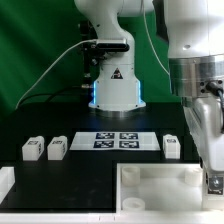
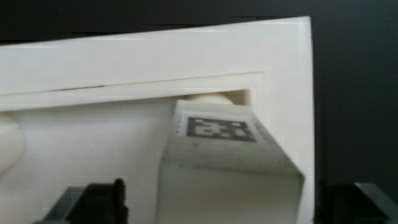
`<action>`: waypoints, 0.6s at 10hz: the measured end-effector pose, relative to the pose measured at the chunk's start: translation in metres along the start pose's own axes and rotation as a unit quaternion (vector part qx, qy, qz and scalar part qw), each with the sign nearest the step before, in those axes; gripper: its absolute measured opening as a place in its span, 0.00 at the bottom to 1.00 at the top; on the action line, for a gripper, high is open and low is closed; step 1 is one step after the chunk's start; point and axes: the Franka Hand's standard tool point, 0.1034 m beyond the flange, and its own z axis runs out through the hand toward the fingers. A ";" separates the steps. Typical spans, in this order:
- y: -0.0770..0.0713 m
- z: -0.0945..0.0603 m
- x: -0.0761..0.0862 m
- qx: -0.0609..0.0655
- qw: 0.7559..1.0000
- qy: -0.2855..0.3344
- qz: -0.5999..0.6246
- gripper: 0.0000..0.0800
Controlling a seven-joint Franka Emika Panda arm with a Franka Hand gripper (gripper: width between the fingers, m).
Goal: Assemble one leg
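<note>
In the wrist view a white leg (image 2: 222,150) with a black-and-white tag stands in the corner of the large white rimmed panel (image 2: 107,70). My gripper (image 2: 235,205) is open. Its dark fingers (image 2: 107,205) stand either side of the leg with a gap on each side. In the exterior view my gripper (image 1: 213,183) is low over the panel (image 1: 160,185), at the panel's end on the exterior view's right. The leg is mostly hidden there by the fingers.
Two more legs (image 1: 33,148) (image 1: 57,148) lie on the black table at the exterior view's left, and one (image 1: 171,147) at its right. The marker board (image 1: 115,140) lies before the robot base (image 1: 115,85). A white part (image 1: 5,182) sits at the left edge.
</note>
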 end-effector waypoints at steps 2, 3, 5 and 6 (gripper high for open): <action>0.000 -0.001 -0.003 0.006 0.996 -0.001 -0.089 0.80; 0.002 -0.001 -0.005 0.006 0.986 -0.003 -0.166 0.80; 0.002 0.000 -0.003 0.005 0.967 0.000 -0.254 0.81; 0.002 0.000 -0.002 0.005 0.952 0.000 -0.307 0.81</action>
